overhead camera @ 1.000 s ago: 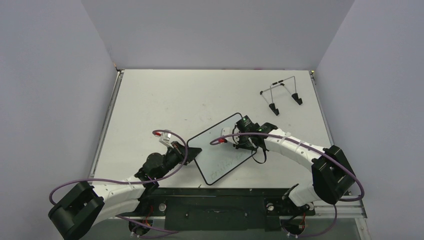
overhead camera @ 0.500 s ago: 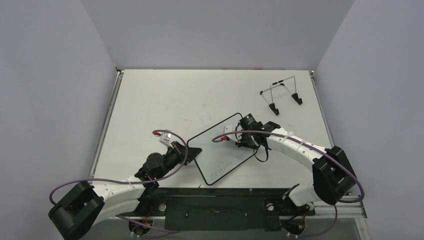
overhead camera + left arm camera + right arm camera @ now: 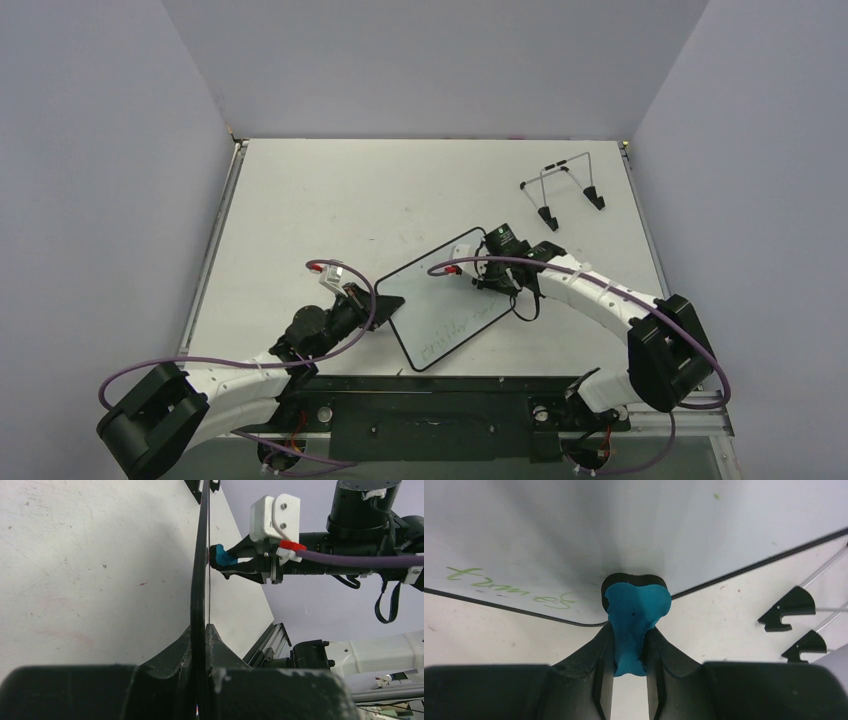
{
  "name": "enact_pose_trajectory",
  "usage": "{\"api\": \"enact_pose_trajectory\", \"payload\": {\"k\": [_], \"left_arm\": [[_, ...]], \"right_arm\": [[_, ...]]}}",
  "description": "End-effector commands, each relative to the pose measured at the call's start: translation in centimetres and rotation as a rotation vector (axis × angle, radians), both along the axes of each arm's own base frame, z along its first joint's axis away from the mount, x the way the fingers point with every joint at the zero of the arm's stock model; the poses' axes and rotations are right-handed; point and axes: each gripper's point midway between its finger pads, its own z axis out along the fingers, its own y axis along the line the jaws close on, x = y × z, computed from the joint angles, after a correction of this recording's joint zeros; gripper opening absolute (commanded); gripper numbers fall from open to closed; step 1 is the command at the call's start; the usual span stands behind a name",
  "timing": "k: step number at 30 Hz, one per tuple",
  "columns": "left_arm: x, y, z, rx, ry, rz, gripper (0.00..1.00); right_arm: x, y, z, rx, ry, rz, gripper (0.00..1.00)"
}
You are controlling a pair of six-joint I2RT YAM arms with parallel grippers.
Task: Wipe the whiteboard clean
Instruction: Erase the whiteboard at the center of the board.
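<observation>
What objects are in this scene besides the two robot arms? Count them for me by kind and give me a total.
whiteboard: 1
blue eraser: 1
wire stand: 1
Total: 3

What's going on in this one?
The left gripper is shut on the edge of the whiteboard, steadying it. The right gripper holds a blue eraser pressed against the board's surface near a corner. Green handwriting along one edge is not yet wiped.
</observation>
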Motion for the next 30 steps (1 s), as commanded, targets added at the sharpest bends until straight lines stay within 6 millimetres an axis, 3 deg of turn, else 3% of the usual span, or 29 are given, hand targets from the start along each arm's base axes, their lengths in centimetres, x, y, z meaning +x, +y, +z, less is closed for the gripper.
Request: {"api": "enact_pose_trajectory", "payload": {"k": [1,3,5,8,11,15,17,22,23,26,30], "left_arm": [[0.1,-0.7,6.8,-0.167,-0.163,-0.023,0.0],[0.1,-0.8,6.7,-0.165,-0.161,-0.028,0.0],[0.0,-0.8,6.7,-0.167,-0.162,-0.032,0.0],[0.0,-0.6,6.7,-0.169,-0.161,-0.027,0.0],[-0.1,-0.6,6.8,-0.171,-0.164,-0.024,0.0],[0.0,-0.7,6.8,-0.169,-0.165,-0.028,0.0],[-0.1,-0.7,6.9,-0.169,-0.166,-0.033,0.0],[-0.1,-0.7,6.9,-0.169,-0.166,-0.033,0.0],[-0.1,-0.7,7.0,-0.171,-0.167,-0.033,0.0],[-0.1,-0.6,7.0,-0.17,-0.167,-0.031,0.0],[0.0,-0.5,7.1,-0.164,-0.172,-0.022,0.0]], "right_arm": [[0.0,0.5,1.0,0.065,0.0,-0.004,0.0],[-2.2,1.9,0.7,0.081,0.076,0.113,0.0],[-3.0,2.9,1.0,0.101,0.092,0.179,0.0],[-0.9,2.4,1.7,0.11,0.009,0.066,0.0],[2.1,-0.1,2.4,0.1,-0.093,-0.099,0.0],[2.3,-1.2,1.9,0.085,-0.077,-0.122,0.0],[1.9,-0.9,1.7,0.09,-0.052,-0.105,0.0],[-3.3,2.9,0.9,0.139,0.124,0.168,0.0],[-3.6,3.4,0.9,0.134,0.125,0.188,0.0],[-0.6,2.6,1.3,0.104,0.002,0.061,0.0],[3.5,-1.3,2.5,0.077,-0.158,-0.191,0.0]]}}
